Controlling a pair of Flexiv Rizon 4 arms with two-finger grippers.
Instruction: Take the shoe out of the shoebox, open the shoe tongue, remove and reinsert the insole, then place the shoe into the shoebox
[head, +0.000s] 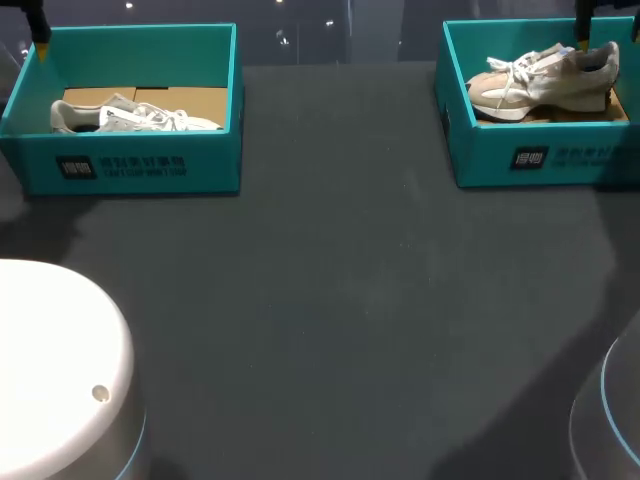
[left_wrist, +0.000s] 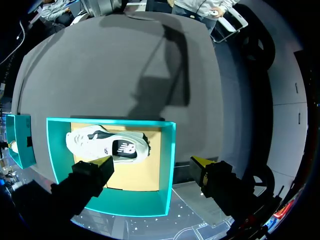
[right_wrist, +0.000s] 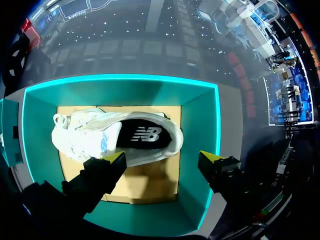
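Note:
Two teal shoeboxes stand at the table's far side. The left shoebox (head: 140, 170) holds a pale grey shoe (head: 130, 117) standing on its sole. The right shoebox (head: 540, 160) holds a beige laced shoe (head: 545, 80) propped on its sole. My left gripper (left_wrist: 154, 162) hangs open above the left shoebox (left_wrist: 169, 150), one fingertip (left_wrist: 106, 161) over the shoe (left_wrist: 107, 145), the other outside the wall. My right gripper (right_wrist: 164, 157) is open over the right shoebox (right_wrist: 200, 125), one fingertip (right_wrist: 117, 157) beside the shoe (right_wrist: 110, 137). Neither gripper touches a shoe.
Dark grey table (head: 340, 300) spreads in front of both boxes. White arm bases sit at the near left (head: 55, 370) and the near right (head: 610, 420). In the head view only one yellow-tipped black finger of the left gripper and two of the right show, at the boxes' far edges.

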